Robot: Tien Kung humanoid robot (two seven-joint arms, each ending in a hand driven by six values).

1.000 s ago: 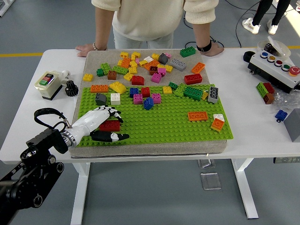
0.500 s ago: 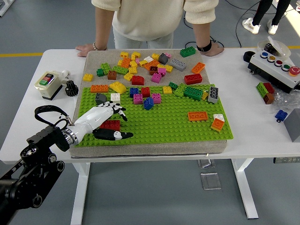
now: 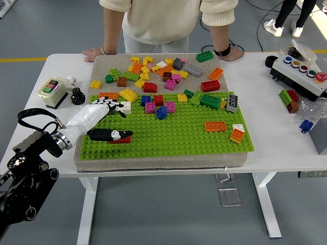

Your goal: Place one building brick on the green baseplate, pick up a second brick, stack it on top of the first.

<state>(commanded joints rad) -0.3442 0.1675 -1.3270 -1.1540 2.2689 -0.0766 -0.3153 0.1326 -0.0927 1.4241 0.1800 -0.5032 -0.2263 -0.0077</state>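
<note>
Inspecting from the green baseplate [image 3: 168,133] down, we find the left hand [image 3: 97,120] over its near-left corner, fingers spread toward the white and grey bricks and thumb lying across a red brick [image 3: 121,139] seated on the studs, gripping nothing as far as we can judge. We judge the risk to be the thumb dragging that brick loose, or the fingers disturbing neighbours. Most of the red brick is hidden beneath the thumb; fingertip contact is unclear.
</note>
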